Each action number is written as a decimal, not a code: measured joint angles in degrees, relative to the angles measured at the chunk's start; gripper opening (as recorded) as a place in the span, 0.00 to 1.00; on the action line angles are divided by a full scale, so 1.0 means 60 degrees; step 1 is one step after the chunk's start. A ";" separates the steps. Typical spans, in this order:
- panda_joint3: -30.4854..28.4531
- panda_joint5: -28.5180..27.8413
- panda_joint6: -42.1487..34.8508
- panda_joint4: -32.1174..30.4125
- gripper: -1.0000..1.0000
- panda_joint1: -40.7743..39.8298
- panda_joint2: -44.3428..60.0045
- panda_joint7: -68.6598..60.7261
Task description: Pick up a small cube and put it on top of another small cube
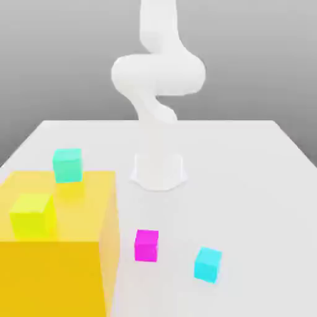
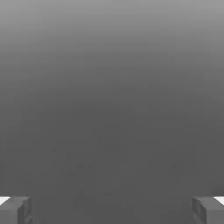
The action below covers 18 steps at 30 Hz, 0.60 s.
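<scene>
The small magenta cube rests on the white table near its front, just off the exterior view's right side of a big yellow block. The light cyan cube lies on the table a short way further toward the exterior view's right, apart from the magenta one. In the hand view my gripper is open, its two grey fingertips spread wide with nothing between them and only plain grey background ahead. The white arm rises from its base far above both cubes.
A large yellow block fills the front of the exterior view's left. A teal-green cube and a yellow cube sit on top of it. The white table stretches toward the exterior view's right.
</scene>
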 joint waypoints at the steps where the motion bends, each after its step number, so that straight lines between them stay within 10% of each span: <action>1: 0.0243 -0.0023 0.0193 -0.0211 0.50 -0.0216 0.0250 0.0543; 18: 0.2932 -0.0263 0.3279 -0.3546 0.50 -0.3292 0.4413 0.8951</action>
